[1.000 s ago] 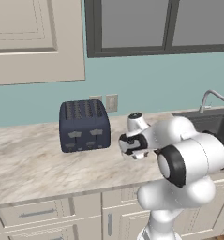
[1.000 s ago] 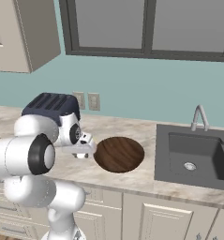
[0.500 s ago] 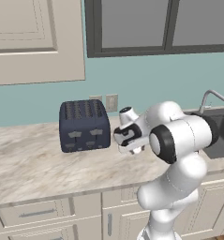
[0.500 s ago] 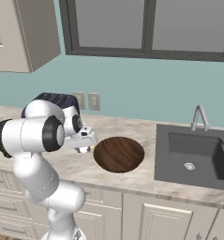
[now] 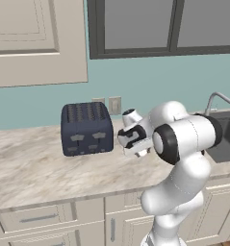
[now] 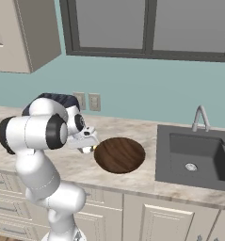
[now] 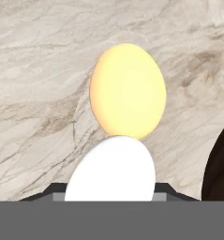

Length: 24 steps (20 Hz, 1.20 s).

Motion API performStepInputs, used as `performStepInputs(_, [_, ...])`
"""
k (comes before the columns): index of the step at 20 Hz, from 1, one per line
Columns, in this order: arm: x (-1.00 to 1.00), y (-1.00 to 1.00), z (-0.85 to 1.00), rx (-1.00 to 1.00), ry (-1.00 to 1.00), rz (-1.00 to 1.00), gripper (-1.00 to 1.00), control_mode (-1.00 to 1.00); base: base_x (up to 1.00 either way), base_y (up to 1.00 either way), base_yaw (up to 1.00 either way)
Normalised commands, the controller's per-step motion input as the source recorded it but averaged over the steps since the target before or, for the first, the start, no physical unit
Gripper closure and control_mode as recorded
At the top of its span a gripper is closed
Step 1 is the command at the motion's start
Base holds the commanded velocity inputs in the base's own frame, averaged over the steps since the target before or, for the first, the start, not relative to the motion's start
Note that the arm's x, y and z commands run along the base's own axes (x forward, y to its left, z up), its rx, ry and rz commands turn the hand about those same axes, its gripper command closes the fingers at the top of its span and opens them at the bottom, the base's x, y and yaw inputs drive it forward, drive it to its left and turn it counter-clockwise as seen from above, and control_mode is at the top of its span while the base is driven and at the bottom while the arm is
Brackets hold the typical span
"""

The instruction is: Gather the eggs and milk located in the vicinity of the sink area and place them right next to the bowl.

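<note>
Marble countertop [image 7: 33, 70] takes up most of the hand view, with the pale yellow egg [image 7: 128, 91] lying on it at centre frame and the white egg [image 7: 112, 171] right at the bottom, clamped between the fingers. So I'd say we're in the drop-off step for the second egg. In the right base view the gripper [image 6: 89, 147] hovers just left of the wooden bowl [image 6: 119, 154], centre of frame, and the bowl's dark rim [image 7: 219, 168] pokes in at the lower right of the hand view. Next move, as I read it: lower a touch, let go gently beside the yellow one so neither rolls off, then head to the sink [image 6: 198, 157] at right for the milk, which I can't spot.
</note>
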Motion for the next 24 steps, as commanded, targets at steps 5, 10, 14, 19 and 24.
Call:
performStepInputs(5, [0.01, -0.31, -0.2, 0.0, 0.0, 0.0, 1.0, -1.0, 0.0, 0.0, 0.0])
performStepInputs(10, [0.15, -0.13, -0.1, 0.0, 0.0, 0.0, 1.0, -1.0, 0.0, 0.0, 0.0])
performStepInputs(14, [0.03, 0.0, 0.0, 0.0, 0.01, 0.0, 1.0, -1.0, 0.0, 0.0, 0.0])
performStepInputs(19, [0.0, 0.02, 0.0, 0.0, 0.03, 0.0, -1.0, -1.0, 0.0, 0.0, 0.0])
performStepInputs(24, [0.0, 0.0, 0.0, 0.0, 0.01, 0.0, -1.0, -1.0, 0.0, 0.0, 0.0])
